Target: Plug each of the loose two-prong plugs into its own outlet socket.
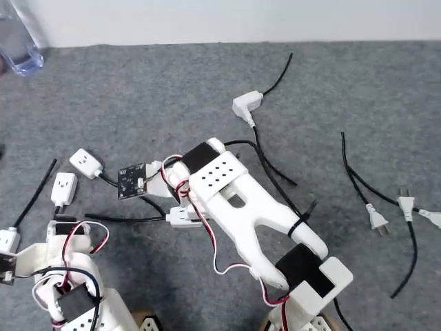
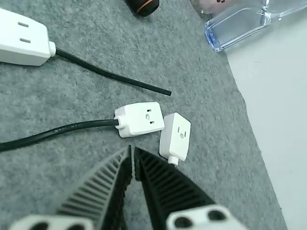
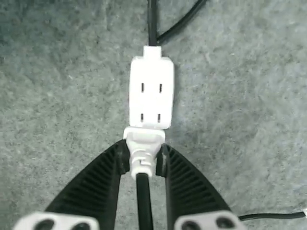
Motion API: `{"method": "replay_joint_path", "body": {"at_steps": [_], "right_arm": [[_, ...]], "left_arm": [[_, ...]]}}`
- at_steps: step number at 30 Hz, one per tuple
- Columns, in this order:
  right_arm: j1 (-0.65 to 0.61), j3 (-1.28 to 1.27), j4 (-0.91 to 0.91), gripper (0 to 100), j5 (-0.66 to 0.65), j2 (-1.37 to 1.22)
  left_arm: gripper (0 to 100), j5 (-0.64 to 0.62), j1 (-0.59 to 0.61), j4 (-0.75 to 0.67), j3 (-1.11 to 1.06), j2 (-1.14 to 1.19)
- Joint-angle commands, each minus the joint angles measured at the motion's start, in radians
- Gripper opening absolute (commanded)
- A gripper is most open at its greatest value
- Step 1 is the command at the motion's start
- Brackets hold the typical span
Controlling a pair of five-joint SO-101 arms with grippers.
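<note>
right pincer: clenched on the plug. It pinches the neck, so the cord runs back between the jaws. I judge that leaves the nose free to push.
plug: its nose touches the short end of the outlet block. The prongs are hidden, so I can't tell if it's seated.
outlet block: lies flat on the grey mat with its slots up and its own cord leaving the far end. It's in line with my grip, which I read as set up for a straight push.
step: I'd say I'm inserting this plug.
left pincer: closed on nothing, hanging over the mat just short of the near socket.
second socket: just beside the near one, with nothing plugged into either. My guess is the left arm is parked here, out of the right arm's way.
spare plug: lies loose on the mat, well apart from the sockets, with another plug just beside it. Both are left to do.
bottle: at the mat's edge, not part of the job.
</note>
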State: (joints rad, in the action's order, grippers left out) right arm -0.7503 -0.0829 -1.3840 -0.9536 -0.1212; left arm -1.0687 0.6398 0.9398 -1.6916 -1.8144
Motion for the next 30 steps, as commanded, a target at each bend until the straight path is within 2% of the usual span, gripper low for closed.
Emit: {"method": "replay_joint_path", "body": {"at_steps": [1,7,30], "right_arm": [[-0.015,-0.037,0.062,0.9,0.012,0.085],[-0.010,-0.140,0.148,0.9,0.006,0.114],[0.028,-0.152,0.206,0.9,-0.023,0.096]], "left_arm": [[2,0.006,0.006,0.003,0.010,-0.009],[2,0.006,0.006,0.003,0.010,-0.009],[2,0.006,0.006,0.003,0.010,-0.009]]}}
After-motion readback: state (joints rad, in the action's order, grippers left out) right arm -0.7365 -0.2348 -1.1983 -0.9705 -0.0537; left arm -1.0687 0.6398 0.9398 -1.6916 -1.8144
